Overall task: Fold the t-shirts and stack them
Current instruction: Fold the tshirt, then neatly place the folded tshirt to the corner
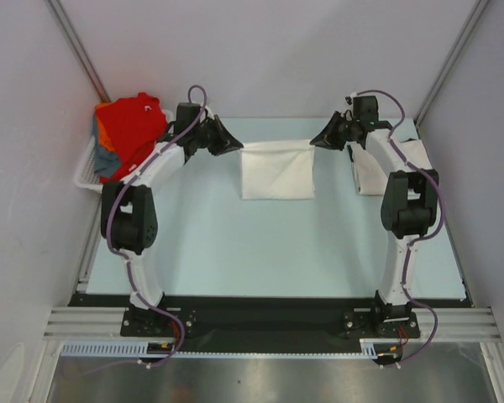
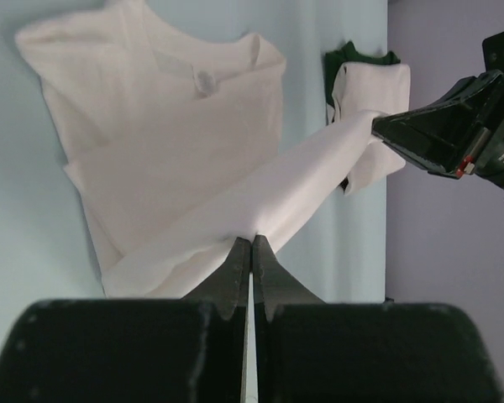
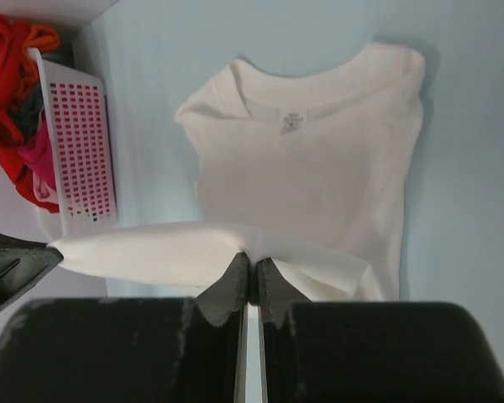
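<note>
The plain off-white cloth t-shirt (image 1: pixel 275 170) looks soft and matt, with gentle creases, and the pale blue table top (image 1: pixel 260 252) under it is smooth with a flat, dull finish. The white slatted plastic basket (image 3: pixel 77 138) has a slight gloss, the red cloth tee (image 1: pixel 134 124) in it is soft and matt, and the grey metal plate (image 1: pixel 269 382) at the near edge shows a brushed sheen.

desk (image 1: pixel 260 252): pale blue top, black strip (image 1: pixel 269 311) at near edge
walls (image 1: pixel 277 50): plain lilac-grey, three sides
frame: aluminium posts (image 1: pixel 80 50) at back corners, rail (image 1: pixel 84 323) in front
light: even, soft
</note>
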